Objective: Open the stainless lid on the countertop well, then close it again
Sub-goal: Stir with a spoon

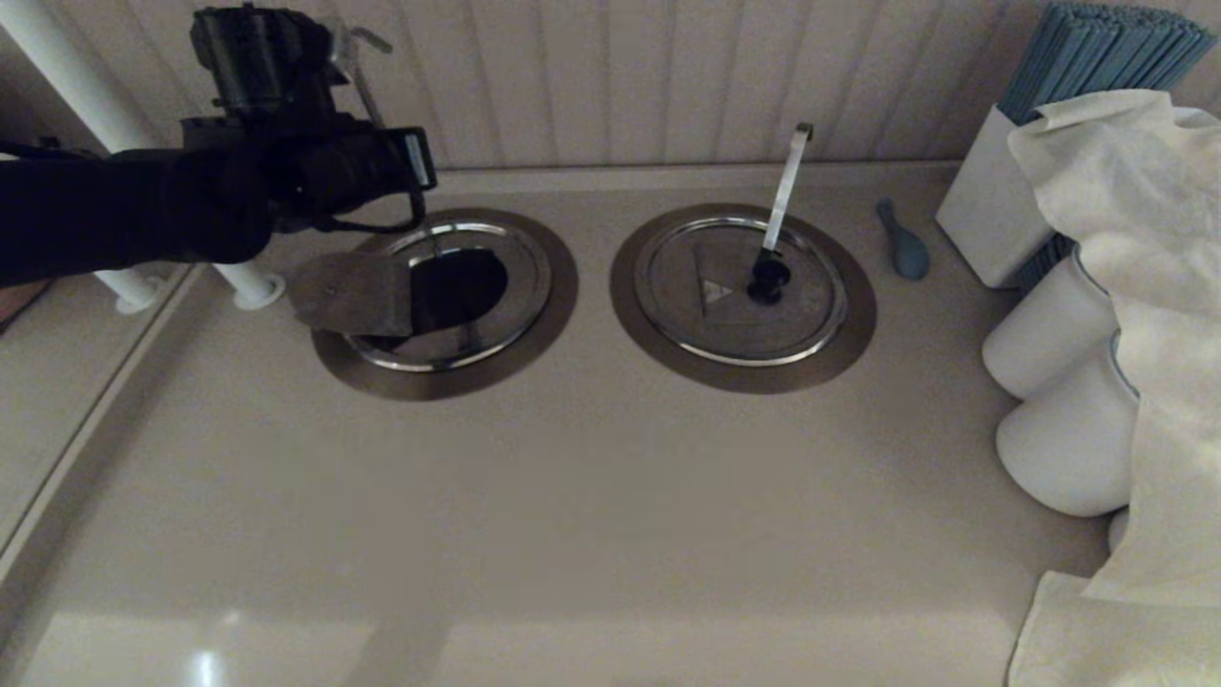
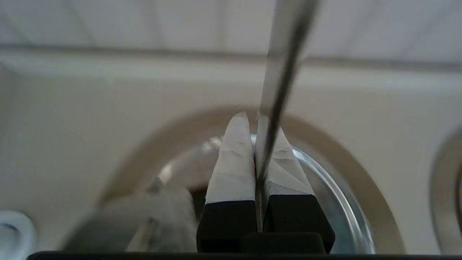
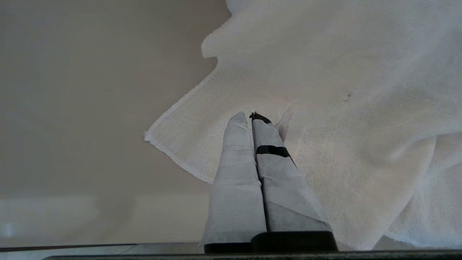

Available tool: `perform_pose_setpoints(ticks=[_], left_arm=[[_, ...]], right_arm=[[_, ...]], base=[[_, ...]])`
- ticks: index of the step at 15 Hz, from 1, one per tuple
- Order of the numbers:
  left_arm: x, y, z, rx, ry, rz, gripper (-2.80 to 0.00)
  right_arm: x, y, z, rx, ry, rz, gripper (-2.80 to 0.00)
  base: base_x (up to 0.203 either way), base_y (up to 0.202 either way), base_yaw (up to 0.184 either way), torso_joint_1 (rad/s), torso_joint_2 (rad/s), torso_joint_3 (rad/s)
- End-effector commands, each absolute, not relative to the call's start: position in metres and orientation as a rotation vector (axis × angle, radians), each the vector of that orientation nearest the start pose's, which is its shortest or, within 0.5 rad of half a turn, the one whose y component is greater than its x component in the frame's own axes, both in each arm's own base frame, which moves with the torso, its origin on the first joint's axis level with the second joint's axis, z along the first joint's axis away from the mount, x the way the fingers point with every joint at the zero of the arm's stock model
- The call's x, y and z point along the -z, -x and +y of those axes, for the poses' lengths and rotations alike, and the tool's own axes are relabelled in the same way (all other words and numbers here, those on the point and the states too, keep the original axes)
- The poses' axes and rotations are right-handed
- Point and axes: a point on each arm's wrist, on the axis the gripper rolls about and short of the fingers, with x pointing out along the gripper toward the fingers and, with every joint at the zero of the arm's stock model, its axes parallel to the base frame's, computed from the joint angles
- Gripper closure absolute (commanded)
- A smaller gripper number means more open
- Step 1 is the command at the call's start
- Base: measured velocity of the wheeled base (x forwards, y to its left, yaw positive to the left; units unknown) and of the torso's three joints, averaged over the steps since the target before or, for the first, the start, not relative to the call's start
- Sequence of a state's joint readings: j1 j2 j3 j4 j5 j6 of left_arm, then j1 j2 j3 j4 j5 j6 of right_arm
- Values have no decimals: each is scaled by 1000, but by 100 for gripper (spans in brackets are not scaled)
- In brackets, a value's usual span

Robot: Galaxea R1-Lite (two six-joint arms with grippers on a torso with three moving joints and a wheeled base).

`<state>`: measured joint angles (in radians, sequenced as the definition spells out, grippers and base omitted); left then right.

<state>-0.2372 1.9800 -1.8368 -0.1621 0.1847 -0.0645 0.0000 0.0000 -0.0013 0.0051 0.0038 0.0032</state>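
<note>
The stainless lid [image 1: 348, 291] hangs lifted and tilted over the left side of the countertop well [image 1: 458, 286], whose dark hole lies exposed inside its steel rim and brown collar [image 1: 553, 286]. My left arm [image 1: 143, 210] reaches over it from the left. In the left wrist view my left gripper [image 2: 252, 117] is shut on the slim steel utensil handle [image 2: 274, 90]; its hooked top [image 1: 367, 38] sticks up above the wrist. The blurred lid [image 2: 144, 220] and the well rim [image 2: 339, 187] show below. My right gripper [image 3: 249, 115] is shut and empty over a white cloth [image 3: 325, 90], outside the head view.
The twin lid [image 1: 706, 315] with a slim slanted handle [image 1: 787, 181] lies shut to the right. A blue spoon [image 1: 904, 243], a white box of blue sticks [image 1: 987, 205], white jars [image 1: 1045, 334] and cloth [image 1: 1145, 239] crowd the right. A white post [image 1: 250, 284] stands left.
</note>
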Motion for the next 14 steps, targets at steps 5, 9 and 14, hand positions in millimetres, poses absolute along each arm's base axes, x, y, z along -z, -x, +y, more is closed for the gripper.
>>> perform_pose_setpoints(ticks=[5, 9, 14], left_arm=[[-323, -392, -115, 102, 73, -6, 0], [-316, -406, -122, 64, 75, -14, 0], [-340, -400, -91, -23, 96, -83, 0]], right_arm=[[-75, 23, 0, -5, -3, 5, 0], [-75, 23, 0, -5, -3, 5, 0], [-75, 23, 0, -5, -3, 5, 0]], base=[[0, 0, 0, 0, 0, 0], [0, 0, 0, 0, 0, 0], [0, 0, 0, 0, 0, 0]])
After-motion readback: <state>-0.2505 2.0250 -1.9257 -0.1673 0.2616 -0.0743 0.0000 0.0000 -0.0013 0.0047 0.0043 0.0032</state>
